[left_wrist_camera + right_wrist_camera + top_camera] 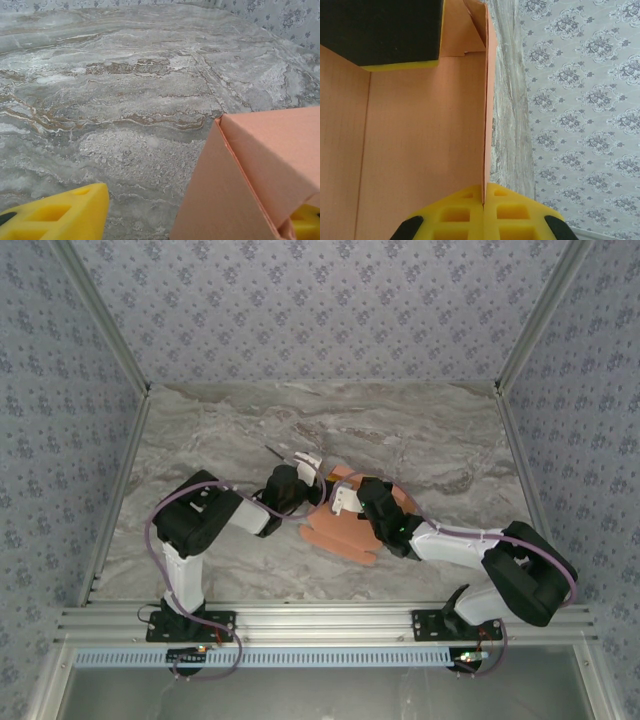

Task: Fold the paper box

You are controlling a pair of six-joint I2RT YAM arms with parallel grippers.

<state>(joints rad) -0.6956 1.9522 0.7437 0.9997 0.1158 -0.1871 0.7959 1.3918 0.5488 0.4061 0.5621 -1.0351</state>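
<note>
Nearest, right gripper (483, 200) clenches the paper box (420, 140) — marbled table (125, 100), floral walls (580, 100); box wall runs straight out from jaws; left gripper (200, 212) released.

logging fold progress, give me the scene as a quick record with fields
surface: marble-patterned table
paper box: salmon-orange, partly folded, one wall raised
right claw: shut on the raised wall's edge
left claw: open, a folded box corner between its fingers, next to one of them, not gripped
arms: both meet over the box at mid-table
</note>
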